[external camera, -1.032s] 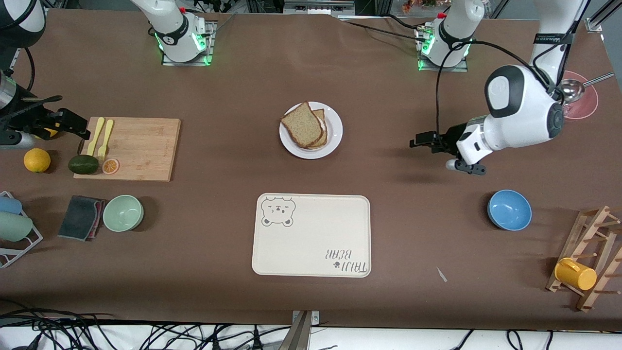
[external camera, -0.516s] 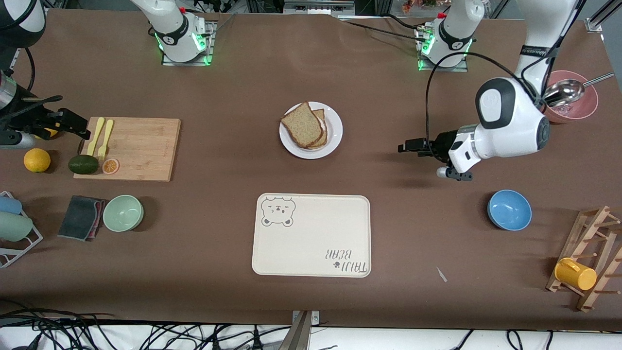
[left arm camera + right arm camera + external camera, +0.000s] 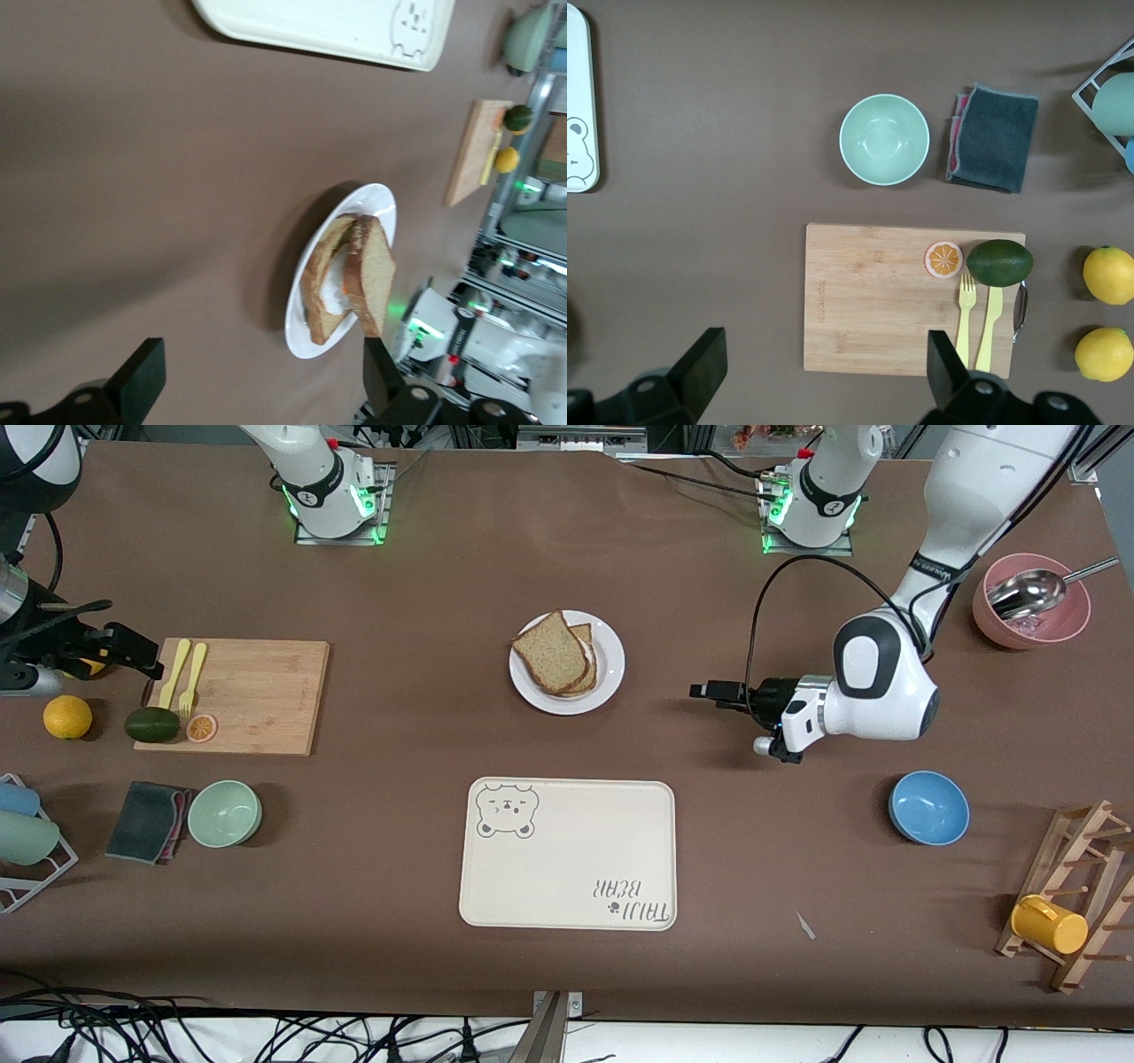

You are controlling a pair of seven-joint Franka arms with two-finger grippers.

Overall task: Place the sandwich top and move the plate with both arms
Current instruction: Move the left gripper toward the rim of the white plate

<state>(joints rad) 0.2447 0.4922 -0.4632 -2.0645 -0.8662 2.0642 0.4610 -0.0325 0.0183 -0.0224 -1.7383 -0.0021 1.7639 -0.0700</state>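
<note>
The white plate (image 3: 609, 657) sits mid-table, farther from the front camera than the bear tray. On it the sandwich top (image 3: 547, 652), a tan speckled slice, leans on a darker slice with egg. In the left wrist view the plate (image 3: 306, 335) and the sandwich top (image 3: 374, 266) show ahead of my open left gripper (image 3: 261, 390). That left gripper (image 3: 709, 691) hangs low beside the plate, toward the left arm's end, holding nothing. My right gripper (image 3: 133, 651) waits open over the cutting board's outer end, and the right wrist view shows this right gripper (image 3: 824, 381) with nothing in it.
The cream bear tray (image 3: 567, 855) lies nearer the camera than the plate. A blue bowl (image 3: 928, 808), a pink bowl with a ladle (image 3: 1032, 602) and a wooden rack with a yellow cup (image 3: 1050, 924) stand toward the left arm's end. The cutting board (image 3: 248, 695), green bowl (image 3: 224, 813) and cloth (image 3: 146, 821) lie toward the right arm's end.
My left gripper has moved toward the plate, its arm swinging in from the pink bowl's side. The right arm, plate and bread have not moved.
</note>
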